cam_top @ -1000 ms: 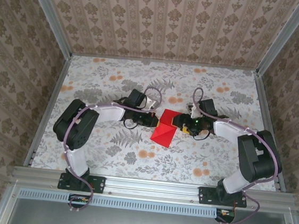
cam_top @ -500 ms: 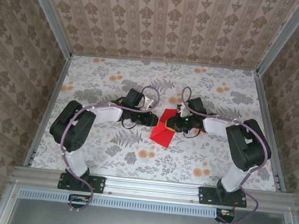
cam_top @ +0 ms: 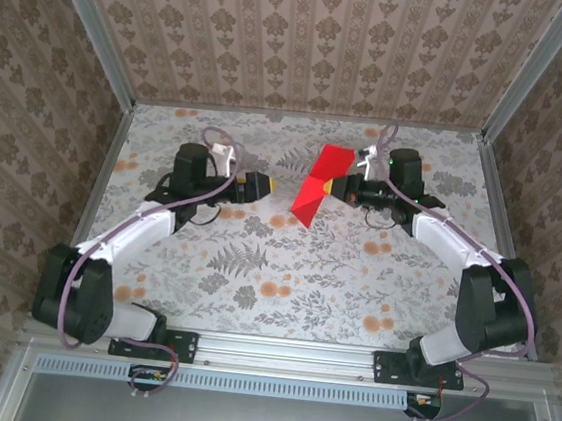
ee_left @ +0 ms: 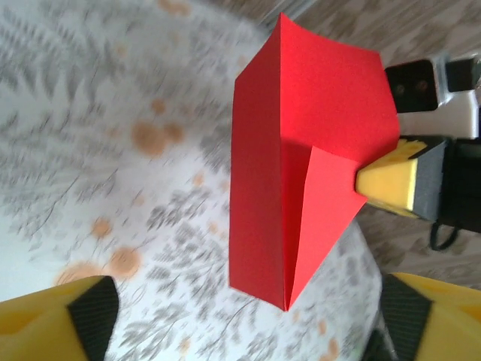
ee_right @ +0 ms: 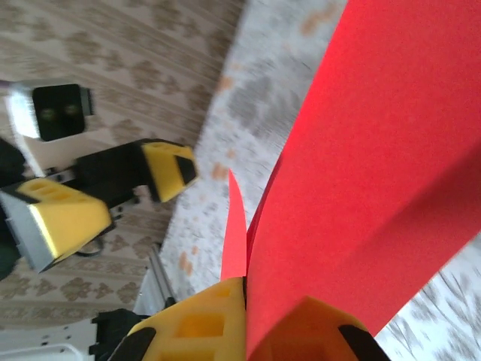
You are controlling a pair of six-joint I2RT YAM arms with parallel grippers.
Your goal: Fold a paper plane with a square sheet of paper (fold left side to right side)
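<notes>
Top external view: partly folded paper (cam_top: 321,178) is held aloft, pinched by the right gripper (cam_top: 335,187); left gripper (cam_top: 267,184) is spread empty. Further folds are judged outstanding.

We see a table (cam_top: 255,268) whose surface is a pale cloth printed with grey leaves and orange flowers. Metal rails (cam_top: 286,350) frame its left, right and near edges. The left arm's base (cam_top: 150,340) and the right arm's base (cam_top: 425,367) sit bolted on the near rail.
</notes>
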